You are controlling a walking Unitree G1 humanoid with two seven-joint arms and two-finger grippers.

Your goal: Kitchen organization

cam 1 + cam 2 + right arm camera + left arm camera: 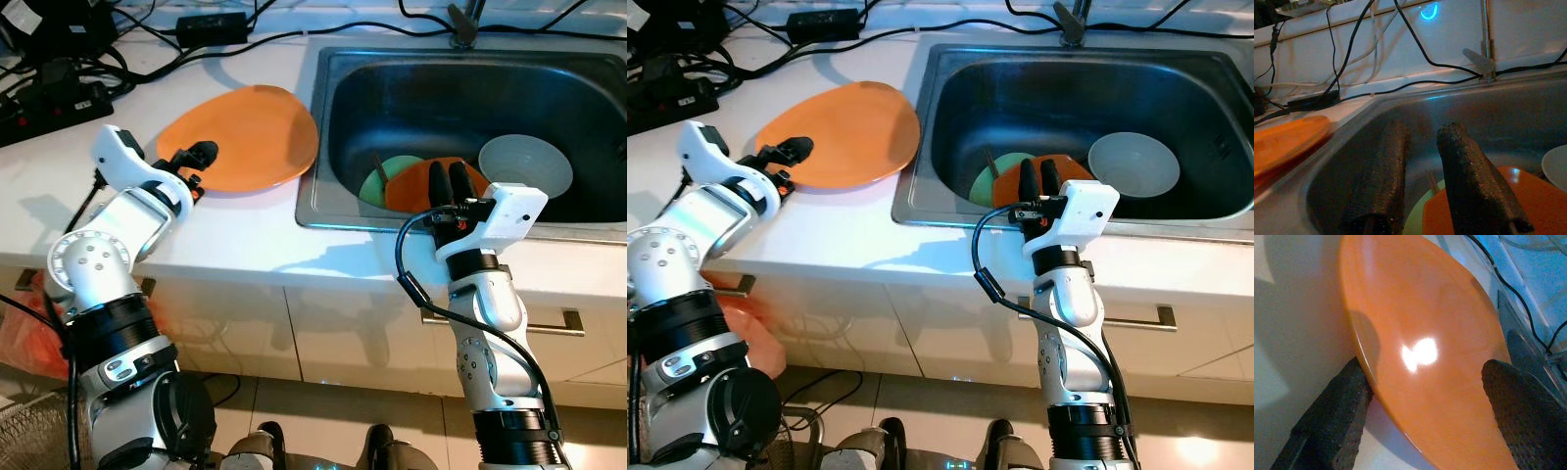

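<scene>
White counter (245,230), left gripper (194,157) jaws spread astride orange plate (250,137) rim, right gripper (449,181) jaws slightly parted over sink (323,147)

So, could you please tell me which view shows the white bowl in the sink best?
The right eye view: the white bowl sits whole and unobstructed in the sink. The left eye view shows it similarly; the right wrist view catches just its rim.

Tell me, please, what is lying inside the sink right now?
Inside the sink lie a white bowl, a small orange dish and a green dish partly beneath it. The right gripper hides part of the orange dish.
</scene>
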